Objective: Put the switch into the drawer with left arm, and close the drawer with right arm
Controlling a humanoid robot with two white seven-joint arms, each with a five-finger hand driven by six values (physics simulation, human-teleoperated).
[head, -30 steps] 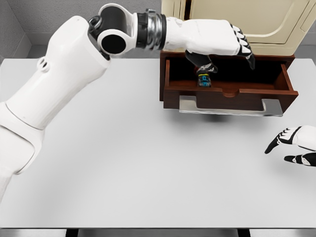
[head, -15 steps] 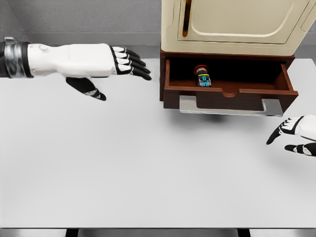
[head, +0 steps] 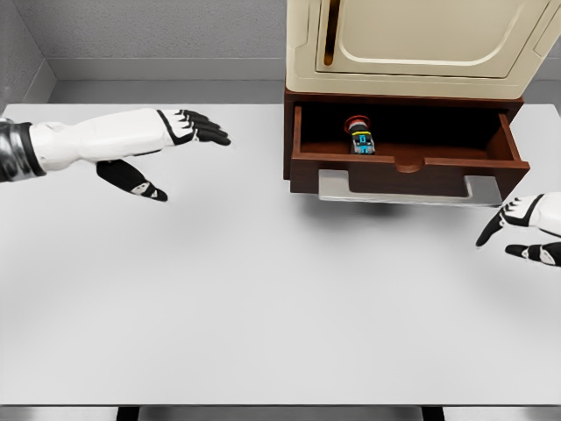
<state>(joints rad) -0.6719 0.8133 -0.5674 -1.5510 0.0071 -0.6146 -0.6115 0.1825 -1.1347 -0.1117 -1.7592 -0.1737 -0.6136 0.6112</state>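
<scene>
The switch (head: 359, 139), a small dark cylinder with a red cap and blue and yellow marks, lies inside the open brown drawer (head: 403, 166) near its front left. My left hand (head: 171, 145) hovers over the table far left of the drawer, fingers spread and holding nothing. At the right edge of the picture, just below the drawer's right front corner, my right hand (head: 519, 235) is open with its fingers pointing left.
The drawer juts out from under a cream cabinet (head: 412, 44) at the back of the white table (head: 263, 289). A silver handle plate (head: 408, 189) runs along the drawer's front.
My left hand has let go of the switch, left it in the drawer and pulled back far to the left. The right hand has risen slightly toward the drawer front.
</scene>
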